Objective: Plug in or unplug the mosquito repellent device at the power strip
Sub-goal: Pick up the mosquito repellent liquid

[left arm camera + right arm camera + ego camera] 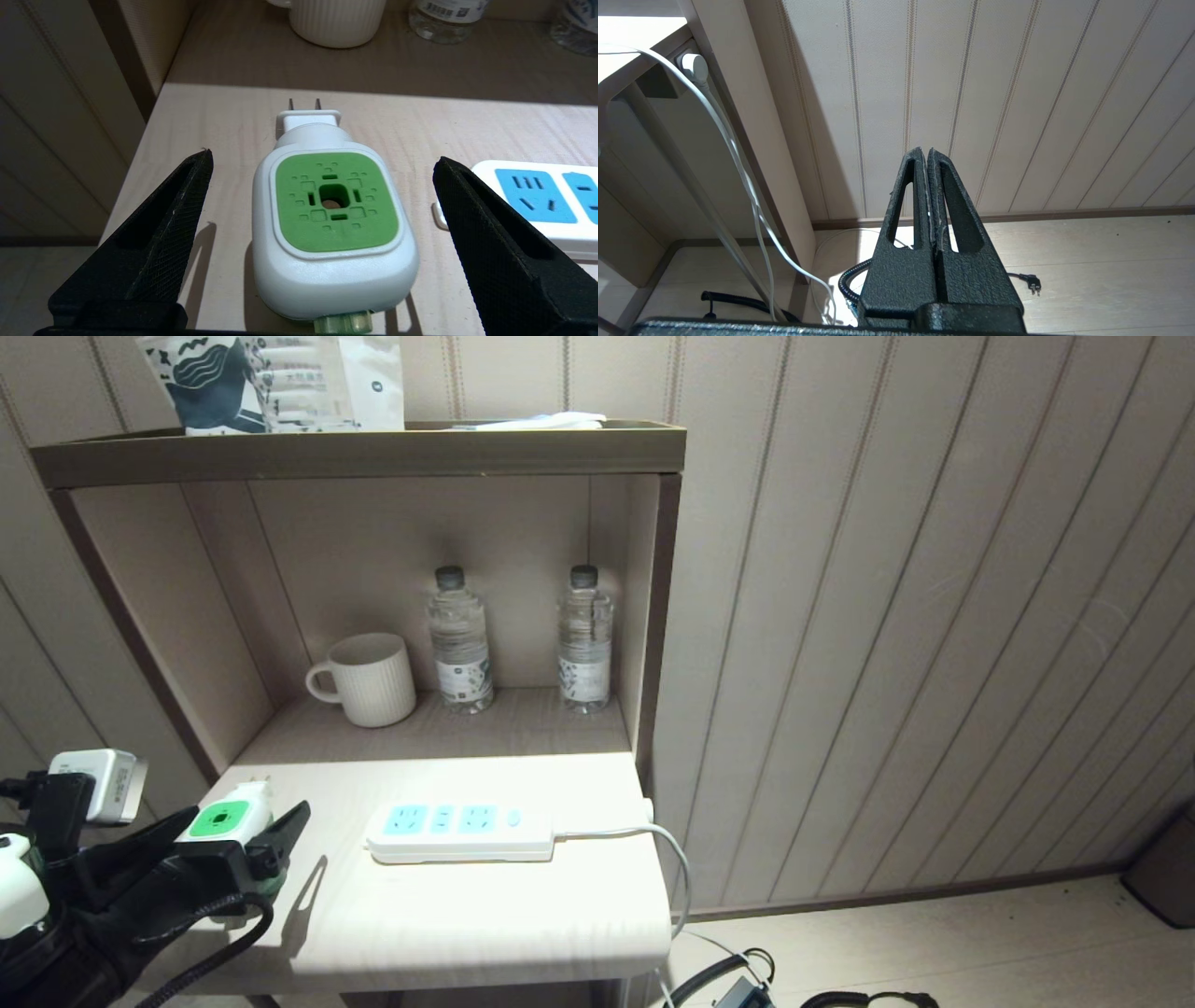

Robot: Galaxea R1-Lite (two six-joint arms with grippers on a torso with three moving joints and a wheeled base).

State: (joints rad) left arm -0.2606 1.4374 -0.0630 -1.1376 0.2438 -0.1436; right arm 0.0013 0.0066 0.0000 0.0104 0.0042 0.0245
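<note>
Loosely, left claw (322, 196) astride device (334, 228)

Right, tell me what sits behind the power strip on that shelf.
Behind the power strip, in the recess: a ribbed white mug and two clear water bottles, standing upright. Nothing covers them; the strip's underside against the table is hidden.

White repellent device (334, 261) with a green, square-patterned face; white power strip (459, 833) with pale-blue sockets; cream ribbed mug (369, 679); black textured left pincer (322, 196); pale wood-grain worktop (485, 915).
</note>
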